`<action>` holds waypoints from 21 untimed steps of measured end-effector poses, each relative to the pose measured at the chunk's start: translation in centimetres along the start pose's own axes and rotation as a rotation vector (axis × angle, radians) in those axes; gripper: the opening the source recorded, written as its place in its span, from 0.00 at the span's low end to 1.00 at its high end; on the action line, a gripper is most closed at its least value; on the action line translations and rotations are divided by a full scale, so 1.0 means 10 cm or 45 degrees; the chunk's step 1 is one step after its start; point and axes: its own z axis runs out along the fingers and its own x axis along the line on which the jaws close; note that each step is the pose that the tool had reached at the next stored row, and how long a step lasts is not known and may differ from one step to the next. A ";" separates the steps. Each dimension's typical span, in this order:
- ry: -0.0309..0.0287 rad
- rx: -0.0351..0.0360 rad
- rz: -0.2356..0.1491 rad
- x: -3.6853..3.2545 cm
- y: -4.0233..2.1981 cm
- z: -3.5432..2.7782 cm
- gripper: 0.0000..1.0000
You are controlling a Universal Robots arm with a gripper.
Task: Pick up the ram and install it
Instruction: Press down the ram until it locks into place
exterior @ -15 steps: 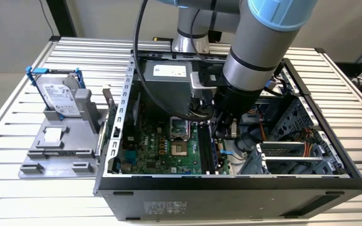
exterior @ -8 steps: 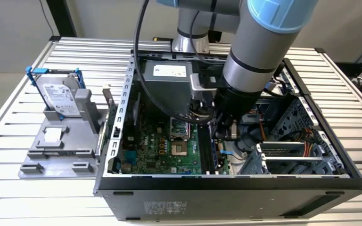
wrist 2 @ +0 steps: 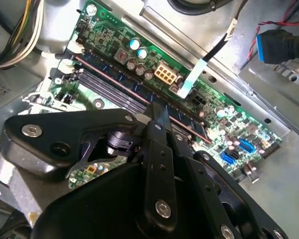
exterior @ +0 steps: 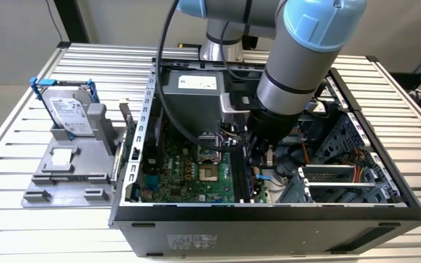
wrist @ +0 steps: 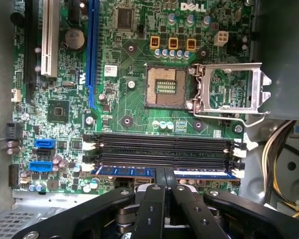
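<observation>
The ram (wrist: 204, 174) is a thin blue-green stick. It stands on edge in the outermost of the long black motherboard slots (wrist: 159, 148), level with the white end latches (wrist: 239, 173). My gripper (wrist: 164, 171) is shut on the ram's top edge near its middle, with the two black fingers side by side along it. The second wrist view shows the ram (wrist 2: 114, 81) running diagonally under the gripper (wrist 2: 157, 107), beside the bare slots (wrist 2: 104, 92). In the exterior view the gripper (exterior: 263, 164) reaches down into the open computer case (exterior: 269, 211), at the right edge of the green motherboard (exterior: 195, 172).
An open CPU socket (wrist: 162, 87) with its raised metal frame (wrist: 229, 89) lies beyond the slots. Cables (wrist: 281, 159) and a drive cage (exterior: 342, 175) crowd the slot side. At the exterior view's left, a hard drive in a blue frame (exterior: 68, 112) stands on a grey fixture (exterior: 68, 175).
</observation>
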 end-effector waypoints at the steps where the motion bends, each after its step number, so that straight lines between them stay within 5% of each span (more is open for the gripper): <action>1: -0.0001 0.0006 0.000 0.000 -0.001 0.018 0.00; 11: 0.0052 0.0003 0.000 0.003 -0.007 0.156 0.00; 13: -0.0023 0.0023 0.000 -0.002 -0.004 0.096 0.00; 18: 0.0003 0.0016 0.000 -0.005 0.008 -0.135 0.00; 19: 0.0004 0.0016 0.000 -0.008 0.013 -0.235 0.00; 21: 0.0001 0.0016 0.000 -0.010 0.017 -0.325 0.00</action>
